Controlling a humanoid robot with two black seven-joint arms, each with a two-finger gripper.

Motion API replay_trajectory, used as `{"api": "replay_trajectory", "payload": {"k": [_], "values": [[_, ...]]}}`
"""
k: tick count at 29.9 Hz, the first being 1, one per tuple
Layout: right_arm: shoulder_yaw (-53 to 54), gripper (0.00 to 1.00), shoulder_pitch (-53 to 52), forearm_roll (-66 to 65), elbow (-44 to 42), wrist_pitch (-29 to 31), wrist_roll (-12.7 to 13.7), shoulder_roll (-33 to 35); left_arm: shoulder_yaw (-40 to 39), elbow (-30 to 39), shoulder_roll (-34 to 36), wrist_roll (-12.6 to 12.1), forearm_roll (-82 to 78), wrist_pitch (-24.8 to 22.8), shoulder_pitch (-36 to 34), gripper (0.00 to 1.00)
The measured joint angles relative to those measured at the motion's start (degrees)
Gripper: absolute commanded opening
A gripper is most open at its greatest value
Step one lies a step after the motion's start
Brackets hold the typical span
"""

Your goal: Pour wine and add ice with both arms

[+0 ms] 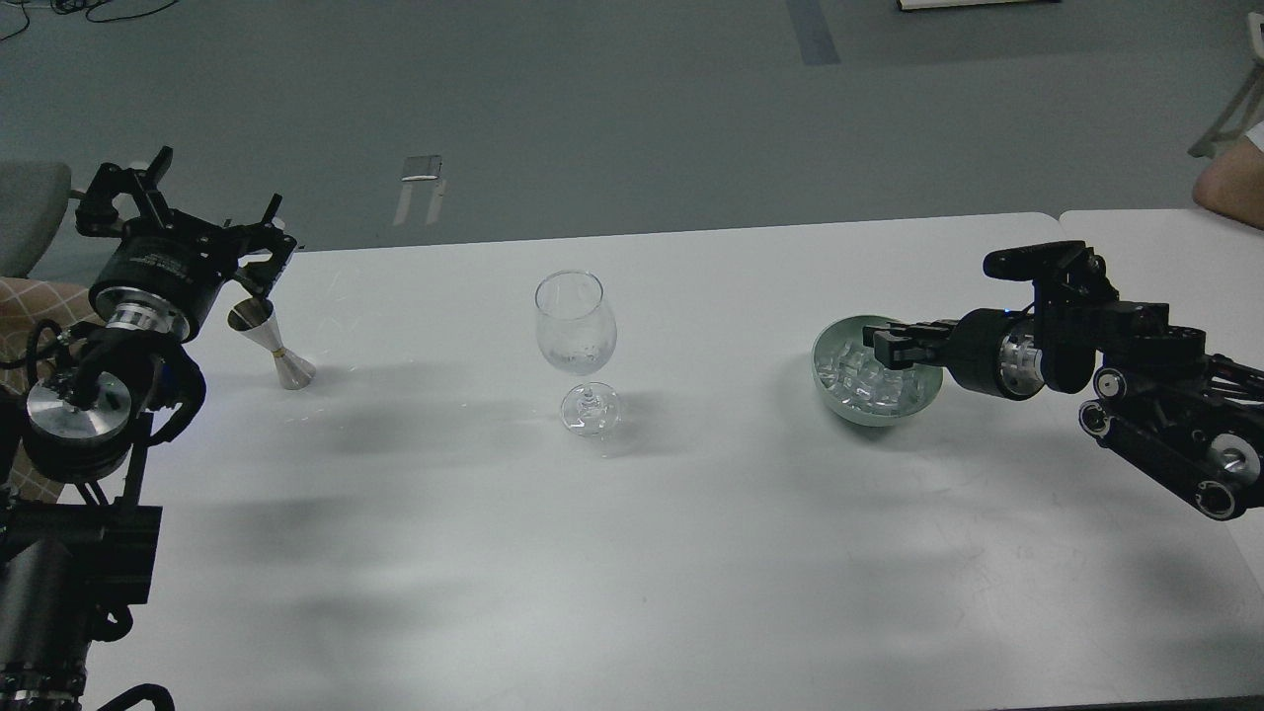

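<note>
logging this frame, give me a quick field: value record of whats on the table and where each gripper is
table: white table
centre: wine glass, upright, looks empty
left: metal jigger, upright
right: pale green bowl holding ice
left gripper: well above the jigger; open, holding nothing
right gripper: over the bowl, above the ice; fingers cannot be told apart
ice in glass: none seen
</note>
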State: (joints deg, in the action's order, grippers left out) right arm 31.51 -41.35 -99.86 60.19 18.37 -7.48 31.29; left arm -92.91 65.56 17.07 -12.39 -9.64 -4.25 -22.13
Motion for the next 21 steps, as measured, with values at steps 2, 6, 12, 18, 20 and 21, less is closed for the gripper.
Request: {"api": "replay_trajectory", "payload": {"k": [2,6,12,18,20,21], "values": [[0.5,0.24,0.3,1.2,2.2,0.0,0.0,1.6,0.0,0.0,0.1,0.0,0.0,0.1,0.0,0.98],[1.1,0.22,0.5,3.6,7.6,-0.3,0.1,5.2,-0.1,0.0,0.5,0.0,0.0,0.1,0.0,0.98],[7.5,0.22,0.7,5.1,15.4,-0.5,0.1,8.4,-0.3,0.0,1.5,0.0,0.1,0.1,-0.2,0.98],[14.6,0.2,0.6,5.4,20.4,-0.3,0.1,7.0,-0.3,0.0,2.0,0.0,0.0,0.1,-0.2,0.98],[15.1,0.2,0.4,5.4,22.0,-0.2,0.3,4.9,-0.3,0.0,2.3,0.0,0.0,0.1,-0.2,0.98],[15.2,0.2,0.3,5.4,22.5,-0.2,0.4,3.8,-0.3,0.0,2.4,0.0,0.0,0.1,-0.2,0.98]]}}
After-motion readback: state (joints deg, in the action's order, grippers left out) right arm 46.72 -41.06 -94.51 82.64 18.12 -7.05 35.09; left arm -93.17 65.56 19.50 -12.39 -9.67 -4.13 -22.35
